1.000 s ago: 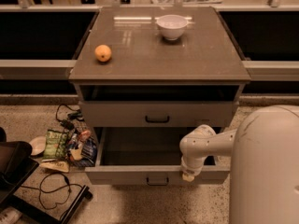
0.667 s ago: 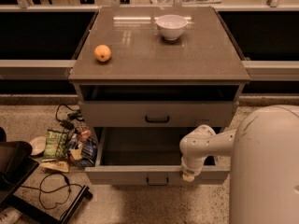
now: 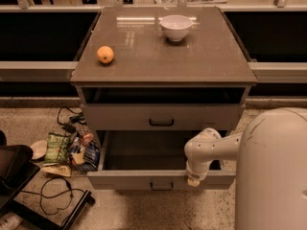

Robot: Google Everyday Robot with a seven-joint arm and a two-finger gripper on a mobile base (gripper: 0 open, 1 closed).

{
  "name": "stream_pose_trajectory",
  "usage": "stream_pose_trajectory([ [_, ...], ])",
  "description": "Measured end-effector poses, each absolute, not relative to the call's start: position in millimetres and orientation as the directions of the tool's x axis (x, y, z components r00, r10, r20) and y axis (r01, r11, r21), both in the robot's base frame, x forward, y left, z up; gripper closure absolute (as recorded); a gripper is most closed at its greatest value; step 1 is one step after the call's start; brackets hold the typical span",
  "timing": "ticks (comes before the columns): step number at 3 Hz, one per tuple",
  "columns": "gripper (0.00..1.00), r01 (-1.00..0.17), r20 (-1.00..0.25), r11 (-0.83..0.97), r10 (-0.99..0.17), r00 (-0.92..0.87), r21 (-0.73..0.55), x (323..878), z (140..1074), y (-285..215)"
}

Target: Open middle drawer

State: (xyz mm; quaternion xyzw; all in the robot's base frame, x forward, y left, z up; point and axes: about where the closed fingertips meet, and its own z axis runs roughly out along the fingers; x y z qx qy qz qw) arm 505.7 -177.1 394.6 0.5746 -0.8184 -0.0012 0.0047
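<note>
The middle drawer [image 3: 144, 178] is a grey drawer with a small black bracket handle [image 3: 160, 186]. It stands pulled well out of the cabinet, and its plain grey tray [image 3: 144, 152] shows inside with nothing in it. Above it, another grey drawer front [image 3: 120, 117] with a black handle sits nearly flush. My white arm reaches in from the right. My gripper [image 3: 194, 179] is at the right part of the open drawer's front rim, pointing down against it.
An orange [image 3: 105, 54] and a white bowl [image 3: 175, 27] sit on the cabinet top [image 3: 192, 56]. Snack bags [image 3: 64, 150], cables [image 3: 55, 195] and a black object [image 3: 12, 169] lie on the floor at left. My white body [image 3: 273, 171] fills the lower right.
</note>
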Motion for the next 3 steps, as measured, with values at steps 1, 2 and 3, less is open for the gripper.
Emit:
stream_pose_trajectory([
  [1,0.50,-0.941,0.006,0.340,-0.941,-0.340,0.007,506.2,394.6,-176.9],
  [2,0.27,-0.941,0.006,0.340,-0.941,-0.340,0.008,506.3,394.6,-176.8],
  [3,0.04,-0.941,0.008,0.339,-0.941,-0.339,0.010,505.1,393.3,-176.9],
])
